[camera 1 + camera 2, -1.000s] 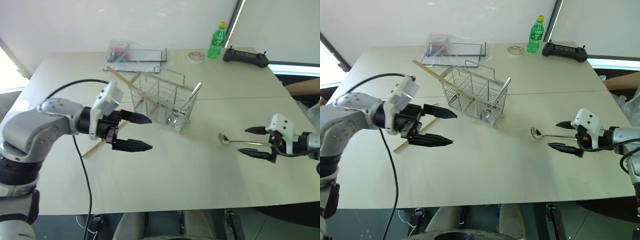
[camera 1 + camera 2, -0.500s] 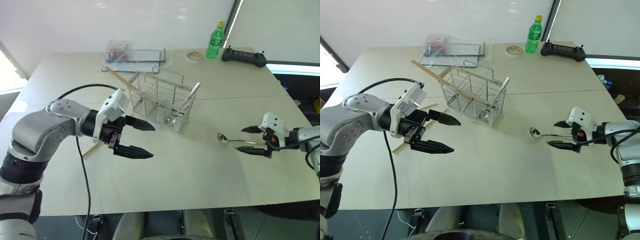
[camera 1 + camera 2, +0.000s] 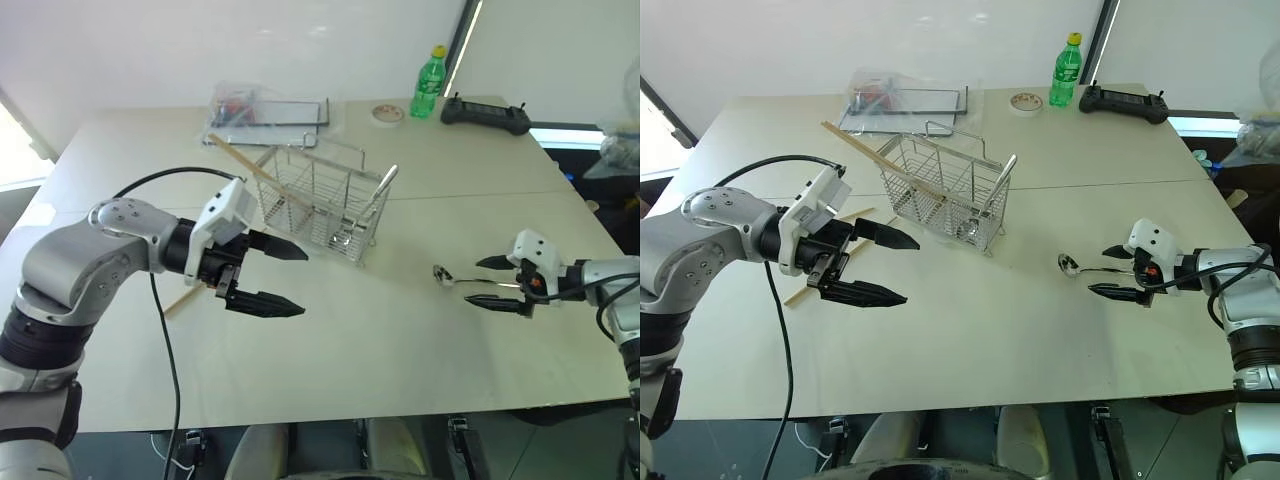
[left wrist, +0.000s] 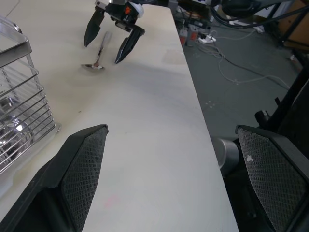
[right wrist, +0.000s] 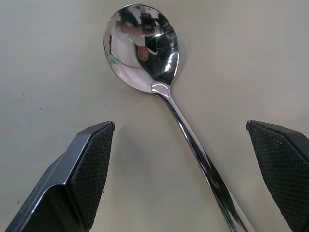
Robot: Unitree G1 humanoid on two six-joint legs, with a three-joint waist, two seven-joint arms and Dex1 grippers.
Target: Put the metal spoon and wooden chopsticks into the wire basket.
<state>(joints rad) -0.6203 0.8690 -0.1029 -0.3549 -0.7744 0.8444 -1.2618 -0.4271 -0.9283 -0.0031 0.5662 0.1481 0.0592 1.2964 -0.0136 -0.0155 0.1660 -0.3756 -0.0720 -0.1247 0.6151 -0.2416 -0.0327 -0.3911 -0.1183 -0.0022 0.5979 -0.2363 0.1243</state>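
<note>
The right gripper (image 3: 1118,272) stood wide astride the spoon (image 5: 166,92) handle, flat on the table (image 3: 970,340). Closing could skid it away (thin, slick). The left gripper (image 3: 285,276) hung wide, empty. One chopstick (image 3: 250,168) leaned in the basket (image 3: 320,200); another lay outside.

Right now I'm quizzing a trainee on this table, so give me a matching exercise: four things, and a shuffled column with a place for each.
Things:
1. spoon
2. green bottle
3. wire basket
4. black controller

Places:
A. table's far right corner
B. mid-table, a chopstick leaning in it
C. between the right gripper fingers
D. far edge, beside the tape roll

Pairs: 1-C, 2-D, 3-B, 4-A
</note>
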